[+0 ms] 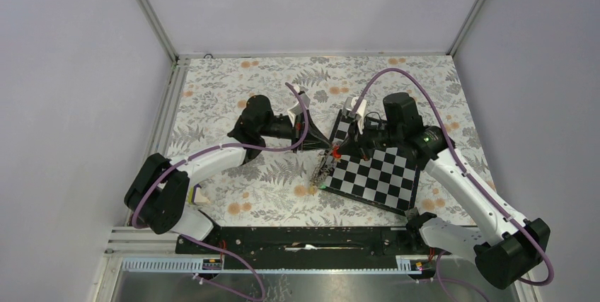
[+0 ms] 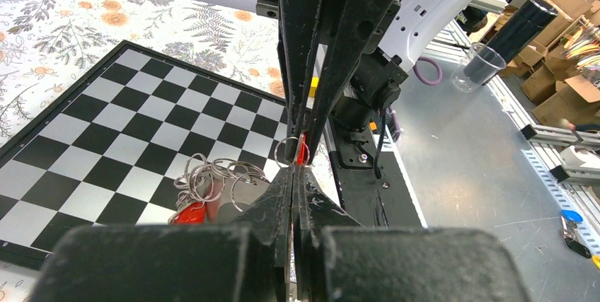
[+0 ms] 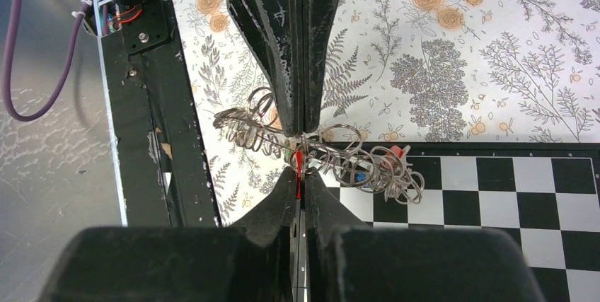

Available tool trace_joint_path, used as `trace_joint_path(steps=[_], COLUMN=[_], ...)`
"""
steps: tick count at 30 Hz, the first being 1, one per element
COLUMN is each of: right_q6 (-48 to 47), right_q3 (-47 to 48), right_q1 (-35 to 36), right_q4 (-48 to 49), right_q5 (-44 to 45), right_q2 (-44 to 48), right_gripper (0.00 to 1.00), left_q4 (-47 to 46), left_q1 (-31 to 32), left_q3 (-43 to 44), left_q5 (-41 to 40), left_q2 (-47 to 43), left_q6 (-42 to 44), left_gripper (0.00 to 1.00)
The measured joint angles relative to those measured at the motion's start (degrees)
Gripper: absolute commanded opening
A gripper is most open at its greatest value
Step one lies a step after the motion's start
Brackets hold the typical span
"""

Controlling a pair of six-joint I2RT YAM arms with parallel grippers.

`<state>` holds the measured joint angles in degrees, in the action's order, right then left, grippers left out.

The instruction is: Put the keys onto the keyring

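**Left tool** (image 2: 293, 175): jaws fully closed, no gap visible. The tips pinch the rim of a small silver ring (image 2: 285, 152), which stands upright just above them.

**Right tool** (image 3: 298, 175): jaws likewise closed, tip to tip with the left tool. A red key (image 3: 298, 164) shows as a thin sliver between its fingertips. It appears to be gripped by the plastic head. The metal blade is hidden.

**Relation:** the red key and the small silver ring touch or overlap at the meeting point. Whether the key is threaded on cannot be told.

**Below the tools:** a tangle of rings (image 3: 368, 164) hangs in the air by the near-left edge of the chessboard (image 1: 382, 171). It rests on neither the board nor the flowered desk (image 1: 233, 90). A second red tag (image 2: 189, 211) and a blue speck sit in it. No single large dark keyring can be made out apart from this tangle.

**Handling assessment:**
- The keys are judged light and stiff.
- The plastic heads offer the best hold, flat faces between the pads, leaving the hole clear.
- The wire rings are thin, springy and slick. They are likely to twist or slip out of a pinch.
- The rings are best taken across the rim, away from the split.
- The tangle is likely to drag along if one loop is moved.
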<state>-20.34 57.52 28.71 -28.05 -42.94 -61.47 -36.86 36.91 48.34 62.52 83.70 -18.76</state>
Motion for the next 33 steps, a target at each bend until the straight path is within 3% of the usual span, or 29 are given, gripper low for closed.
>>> trace_joint_path(steps=[6,8,12,20,25,33], right_q6=[-0.46,-0.63,-0.92,-2.19,-2.84,-3.41], right_q3=[-0.02,-0.09,-0.31,-0.39,-0.37,1.6], right_q1=[-0.02,-0.04,-0.17,-0.28,-0.28,-0.28], right_q4=[-0.17,-0.31,-0.42,-1.25,-1.44,-1.88], right_q5=[0.52,1.01,2.12,4.2,4.33,-0.26], right_q2=[0.2,0.42,0.68,0.72,1.01,-0.22], right_gripper=[0.01,0.07,0.28,0.46,0.47,0.37], left_q4=[0.33,1.05,3.28,3.82,2.25,-1.16], left_q1=[-0.07,-0.07,-0.04,-0.13,-0.28,-0.28], left_q3=[0.07,0.17,0.98,1.46,1.46,1.46], left_q5=[0.17,0.22,0.24,0.42,0.81,1.57], left_q2=[0.0,-0.04,-0.11,-0.11,-0.11,-0.11], left_q6=[0.57,1.01,2.29,1.46,-0.63,-3.28], left_gripper=[0.0,0.0,0.0,0.0,0.0,0.0])
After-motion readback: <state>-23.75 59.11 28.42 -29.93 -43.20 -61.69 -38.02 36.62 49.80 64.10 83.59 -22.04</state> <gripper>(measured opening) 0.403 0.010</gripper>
